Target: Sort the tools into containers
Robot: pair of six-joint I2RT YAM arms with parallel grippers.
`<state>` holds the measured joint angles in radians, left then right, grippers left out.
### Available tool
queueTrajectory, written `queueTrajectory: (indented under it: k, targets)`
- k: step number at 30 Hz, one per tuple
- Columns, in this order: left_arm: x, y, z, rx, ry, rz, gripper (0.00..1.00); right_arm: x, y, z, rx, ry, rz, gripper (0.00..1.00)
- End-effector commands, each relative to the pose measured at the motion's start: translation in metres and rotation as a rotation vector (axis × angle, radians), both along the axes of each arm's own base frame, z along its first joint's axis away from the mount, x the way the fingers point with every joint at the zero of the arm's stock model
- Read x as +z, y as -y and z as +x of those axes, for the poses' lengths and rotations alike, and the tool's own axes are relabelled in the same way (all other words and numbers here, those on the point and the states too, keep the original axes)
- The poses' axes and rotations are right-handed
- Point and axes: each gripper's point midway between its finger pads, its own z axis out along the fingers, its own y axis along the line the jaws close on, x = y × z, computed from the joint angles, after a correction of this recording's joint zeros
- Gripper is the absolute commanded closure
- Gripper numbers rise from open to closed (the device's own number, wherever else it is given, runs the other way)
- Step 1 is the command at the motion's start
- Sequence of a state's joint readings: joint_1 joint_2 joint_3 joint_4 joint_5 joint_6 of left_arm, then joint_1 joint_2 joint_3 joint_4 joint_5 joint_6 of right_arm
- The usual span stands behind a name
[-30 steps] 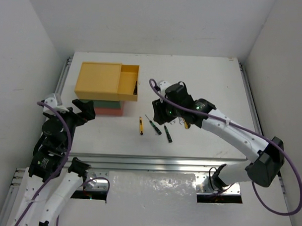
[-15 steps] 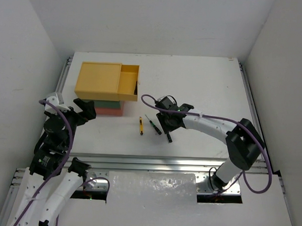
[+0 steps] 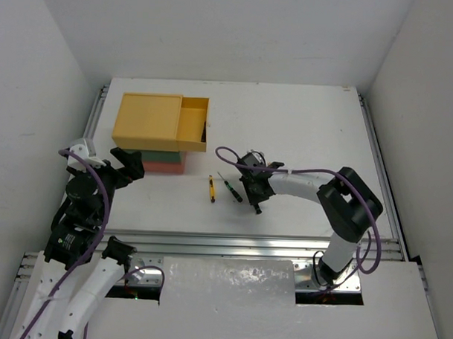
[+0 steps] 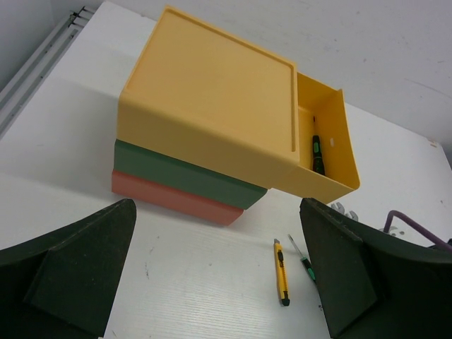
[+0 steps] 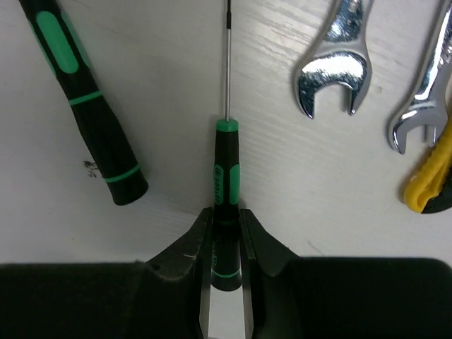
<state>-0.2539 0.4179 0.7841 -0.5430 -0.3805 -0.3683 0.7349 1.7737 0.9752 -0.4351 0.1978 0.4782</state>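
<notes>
The thin screwdriver [image 5: 227,166] lies flat on the counter [image 5: 176,70], likely light and stiff but with a smooth handle that may slip, and the right tool [image 5: 226,215] pinches the rear end of this handle between narrow jaws, while the left tool [image 4: 215,233] is wide open and empty

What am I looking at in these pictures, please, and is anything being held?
Two robot arms stand at the near edge of a table. One picture looks down from above; the others come from a camera on each wrist. The left gripper is open, near three stacked boxes: yellow box, green box, red box. The yellow one's drawer is out, a screwdriver inside. The right gripper is closed on a thin screwdriver on the table. Nearby lie a thicker screwdriver, two wrenches and a yellow-and-black tool.
</notes>
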Motion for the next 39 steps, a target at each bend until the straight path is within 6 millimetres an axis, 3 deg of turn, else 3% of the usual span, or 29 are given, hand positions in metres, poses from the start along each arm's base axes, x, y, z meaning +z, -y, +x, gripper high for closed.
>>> queueTrajectory:
  k: [1,2,3,6,8,11,13,17,18,20,23,25,26,28,29,30,31,32,33,34,35,36,37,38,39]
  targets:
    - [0.008,0.002,0.003,-0.007,0.029,-0.01,0.0,0.006,0.012,-0.008,-0.058,0.007,0.029,0.82]
    - [0.006,0.003,0.003,-0.01,0.024,-0.009,0.0,0.01,0.01,-0.008,-0.062,0.014,0.061,0.81]
    - [0.006,0.002,0.003,-0.007,0.024,-0.009,0.0,0.015,0.008,-0.007,-0.073,0.029,0.101,0.73]
    - [0.007,0.002,0.003,-0.008,0.027,-0.009,0.0,0.015,0.011,-0.003,-0.085,0.023,0.094,0.71]
    - [0.007,0.002,0.003,-0.007,0.027,-0.009,0.0,0.005,0.012,-0.007,-0.076,-0.013,0.082,0.81]
    - [0.007,0.002,0.003,-0.005,0.027,-0.009,0.0,0.007,0.014,-0.008,-0.083,-0.005,0.086,0.99]
    - [0.006,0.002,0.003,-0.007,0.023,-0.008,0.0,0.015,0.013,-0.006,-0.088,0.014,0.105,0.99]
    - [0.006,0.003,0.003,-0.008,0.023,-0.008,0.0,0.06,0.003,0.0,-0.082,0.095,0.198,0.99]
    - [0.006,0.002,0.003,-0.007,0.023,-0.008,0.0,0.087,-0.007,0.002,-0.062,0.141,0.289,0.98]
    - [0.006,0.002,0.004,-0.007,0.023,-0.008,0.0,0.118,-0.022,0.005,-0.029,0.186,0.391,0.98]
    - [0.005,0.003,0.005,-0.007,0.015,-0.006,0.0,0.196,-0.065,0.019,0.063,0.286,0.637,0.97]
    - [0.003,0.004,0.006,-0.01,0.008,-0.005,0.0,0.227,-0.086,0.026,0.097,0.319,0.75,0.95]
    - [0.002,0.004,0.007,-0.013,0.004,-0.003,0.0,0.261,-0.103,0.036,0.136,0.384,0.852,0.94]
    - [-0.001,0.006,0.009,-0.017,-0.011,0.0,0.0,0.273,-0.122,0.052,0.123,0.366,0.895,0.93]
    - [-0.001,0.006,0.01,-0.019,-0.014,0.001,0.0,0.308,-0.133,0.063,0.136,0.398,0.928,0.93]
    - [-0.003,0.007,0.011,-0.02,-0.018,0.001,0.0,0.29,-0.146,0.079,0.12,0.35,0.896,0.92]
    - [-0.004,0.007,0.012,-0.022,-0.024,0.004,0.0,0.296,-0.154,0.088,0.11,0.348,0.893,0.91]
    - [-0.004,0.007,0.012,-0.024,-0.025,0.004,0.0,0.323,-0.162,0.099,0.114,0.371,0.917,0.9]
    - [-0.004,0.008,0.012,-0.026,-0.026,0.006,0.0,0.3,-0.172,0.112,0.094,0.328,0.879,0.89]
    - [-0.005,0.008,0.013,-0.027,-0.028,0.006,0.0,0.3,-0.175,0.122,0.072,0.335,0.862,0.89]
    - [-0.005,0.008,0.013,-0.029,-0.028,0.007,0.0,0.316,-0.178,0.128,0.071,0.343,0.866,0.89]
    - [-0.005,0.009,0.013,-0.032,-0.03,0.007,0.0,0.312,-0.183,0.132,0.073,0.33,0.86,0.89]
    - [-0.005,0.009,0.013,-0.032,-0.03,0.007,0.0,0.291,-0.192,0.138,0.074,0.283,0.837,0.87]
    - [-0.006,0.01,0.013,-0.035,-0.031,0.008,0.0,0.303,-0.199,0.143,0.092,0.295,0.861,0.85]
    - [-0.004,0.01,0.014,-0.04,-0.026,0.006,0.0,0.3,-0.203,0.146,0.103,0.284,0.856,0.83]
